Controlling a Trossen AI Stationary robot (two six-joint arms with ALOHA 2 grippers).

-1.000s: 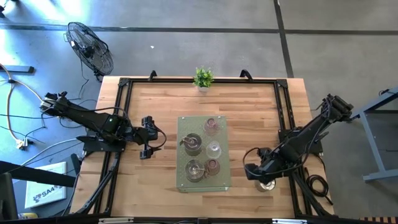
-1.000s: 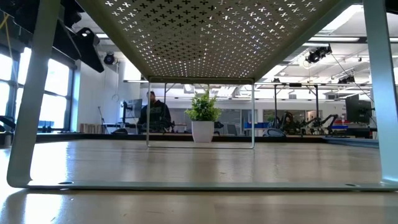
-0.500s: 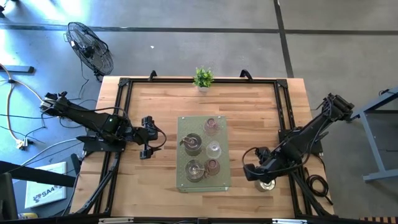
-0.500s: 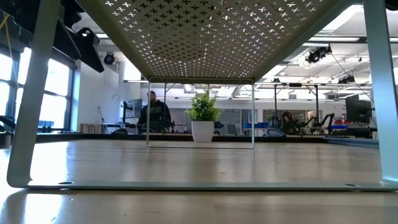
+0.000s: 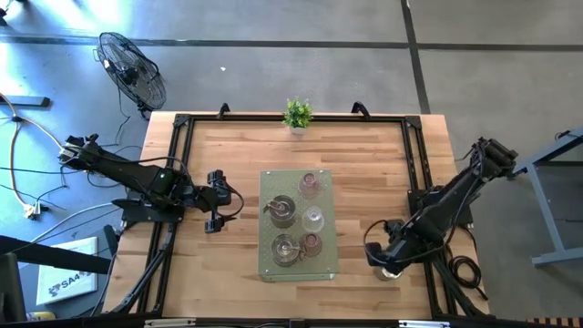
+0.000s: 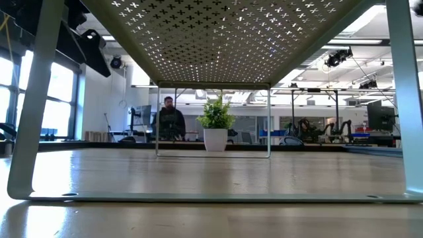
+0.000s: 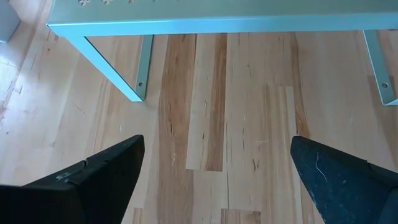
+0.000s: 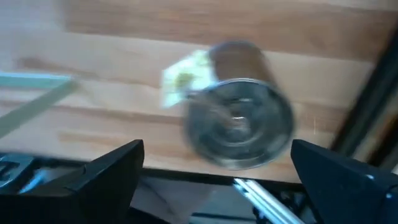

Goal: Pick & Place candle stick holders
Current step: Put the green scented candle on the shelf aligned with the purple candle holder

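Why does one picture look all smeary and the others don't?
The right wrist view is smeared, so the silver candle holder looks fuzzy; the left wrist view shows crisp wood grain on the table; the low view is bright far back behind the plant.

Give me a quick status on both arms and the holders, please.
Right tool open above a silver holder on the table's right side. Left tool open, idle left of the rack. Five holders on the rack. Nothing in the way.
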